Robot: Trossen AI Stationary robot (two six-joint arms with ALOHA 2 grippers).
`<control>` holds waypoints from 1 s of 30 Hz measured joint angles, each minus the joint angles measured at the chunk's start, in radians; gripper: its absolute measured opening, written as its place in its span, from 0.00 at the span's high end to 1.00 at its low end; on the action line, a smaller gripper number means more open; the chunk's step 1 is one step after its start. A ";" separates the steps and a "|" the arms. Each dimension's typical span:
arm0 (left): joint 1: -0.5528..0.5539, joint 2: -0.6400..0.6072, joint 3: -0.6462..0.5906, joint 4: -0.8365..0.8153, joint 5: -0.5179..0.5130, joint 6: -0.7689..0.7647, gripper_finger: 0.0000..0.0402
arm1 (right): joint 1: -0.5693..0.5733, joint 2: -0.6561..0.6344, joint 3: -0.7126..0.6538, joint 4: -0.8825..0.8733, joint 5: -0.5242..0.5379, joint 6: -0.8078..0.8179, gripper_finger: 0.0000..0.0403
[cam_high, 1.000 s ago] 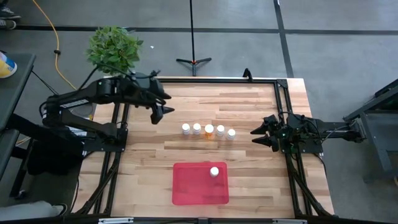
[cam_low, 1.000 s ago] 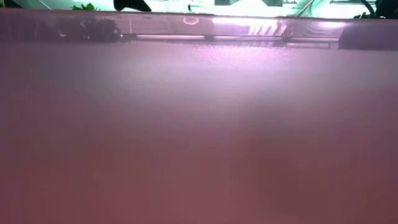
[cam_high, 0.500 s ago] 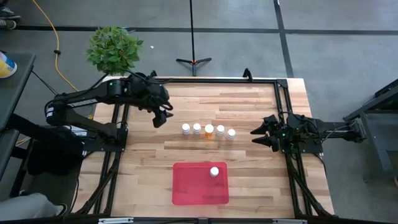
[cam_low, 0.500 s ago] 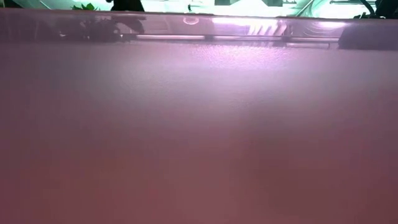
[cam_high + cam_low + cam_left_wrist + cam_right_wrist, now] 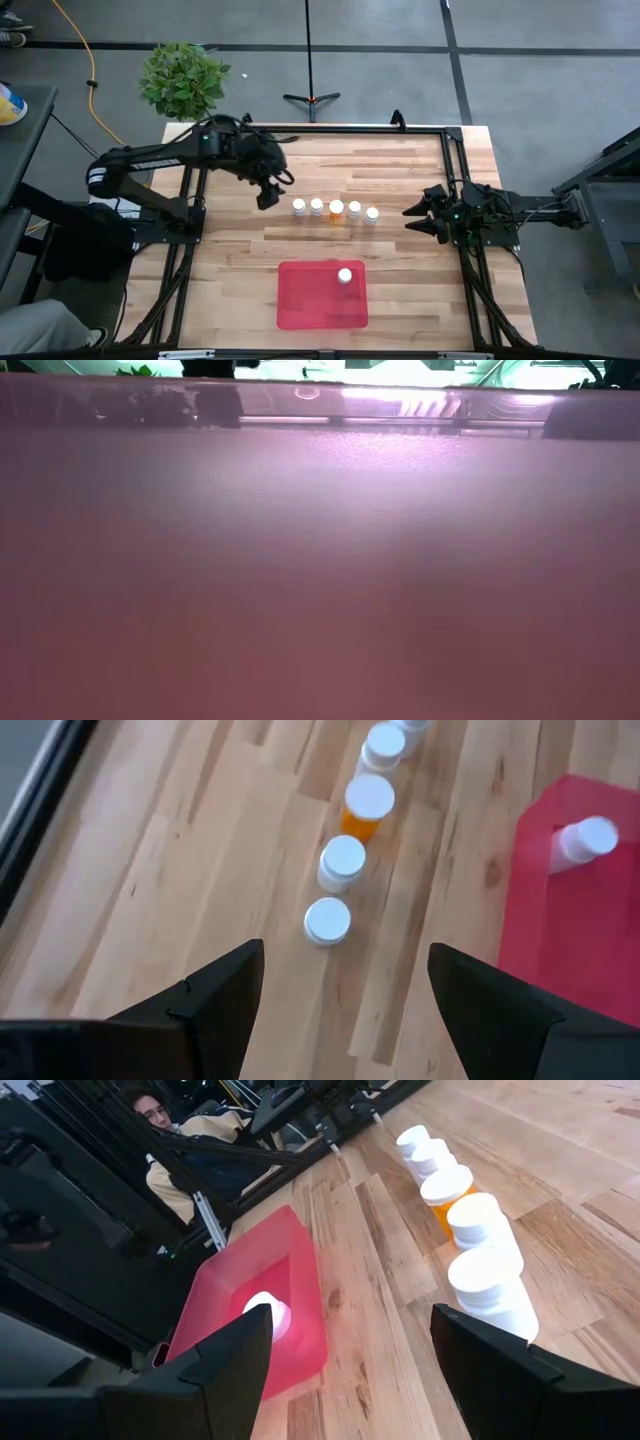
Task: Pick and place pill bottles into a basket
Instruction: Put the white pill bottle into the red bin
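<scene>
Five pill bottles with white caps stand upright in a row at mid-table; the middle one has an orange body. A sixth bottle stands inside the basket, a flat red tray near the front edge. My left gripper hovers open, tipped downward, just left of the row's left-end bottle; nothing is between its fingers. My right gripper waits open at the right, pointing at the row.
A potted plant stands at the table's far left corner. Black frame rails run along the table's sides. Bare wood lies between the row and the basket. A pinkish blur fills the low view. A person sits off the table's near left corner.
My left gripper has moved down and toward the table's right and near edges, closing in on the left end of the bottle row, and has tipped further downward. Its fingers stay open. The bottles have not moved.
</scene>
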 joint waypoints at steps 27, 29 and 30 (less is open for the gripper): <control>0.000 0.285 0.000 0.073 -0.034 0.128 0.21 | 0.000 0.000 0.000 -0.001 0.000 -0.002 0.35; 0.000 0.286 0.000 0.074 -0.036 0.136 0.21 | 0.000 0.000 0.000 -0.001 0.000 -0.002 0.35; 0.000 0.289 0.000 0.078 -0.037 0.143 0.21 | 0.000 0.000 0.000 -0.001 0.000 -0.002 0.35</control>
